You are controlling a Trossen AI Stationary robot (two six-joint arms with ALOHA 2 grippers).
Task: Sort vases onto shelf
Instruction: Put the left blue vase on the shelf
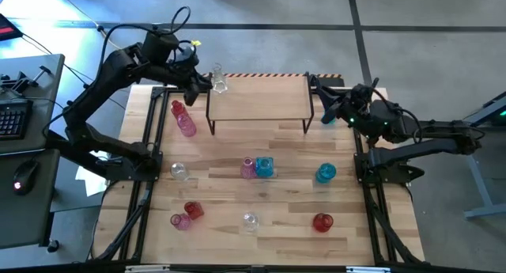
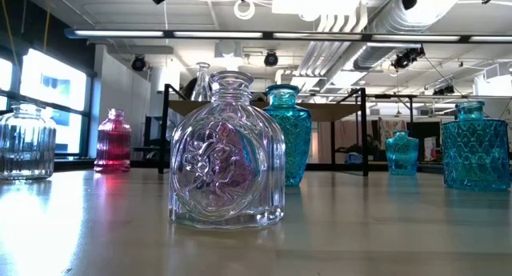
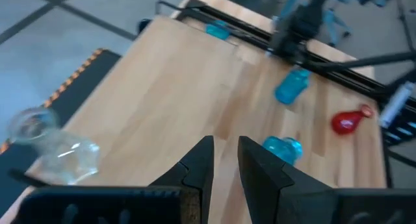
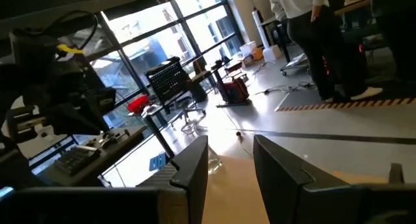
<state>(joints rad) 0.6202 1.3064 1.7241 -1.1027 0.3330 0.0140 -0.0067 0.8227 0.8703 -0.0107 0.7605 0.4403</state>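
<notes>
The shelf stands at the table's far middle. A clear vase stands on its base at the shelf's far left corner. My left gripper hovers just left of that vase, its fingers slightly apart with nothing between them. My right gripper hangs off the shelf's right end, pointing level, open and empty. A blue vase stands on the table below it. Pink and red vases stand left of the shelf.
More vases stand on the table: clear, pink beside blue, blue, red, pink, clear and red. A person stands in the room beyond the table.
</notes>
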